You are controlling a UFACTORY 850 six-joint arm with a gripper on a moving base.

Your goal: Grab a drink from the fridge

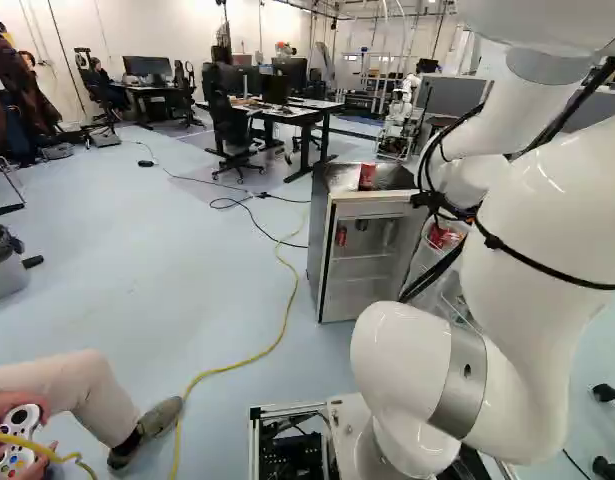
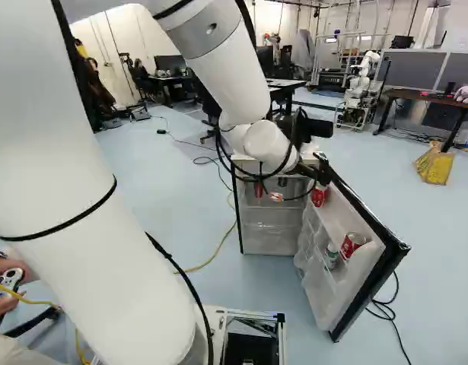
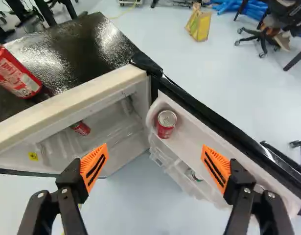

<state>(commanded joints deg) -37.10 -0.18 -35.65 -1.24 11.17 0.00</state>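
In the right base view my gripper [image 2: 317, 169] hangs over the fridge's open door [image 2: 342, 217]. In the wrist view the gripper [image 3: 155, 159] is open, nothing between its orange pads. Ahead of the fingers, a red can [image 3: 166, 124] stands upright in the door shelf, near the hinge. Another red can [image 2: 351, 245] and a small bottle [image 2: 332, 255] sit farther along the door; one finger partly hides that can in the wrist view. Inside the fridge [image 1: 332, 260] is a red can [image 3: 81, 128]. One more red can [image 3: 15, 73] stands on its black top.
A yellow cable [image 1: 277, 340] crosses the floor left of the fridge. A seated person's leg and hands with a controller [image 1: 19, 430] show at the lower left. Desks [image 1: 302, 115] stand beyond, with another robot [image 2: 363, 80] farther back and a yellow bag [image 2: 435, 163] past the door.
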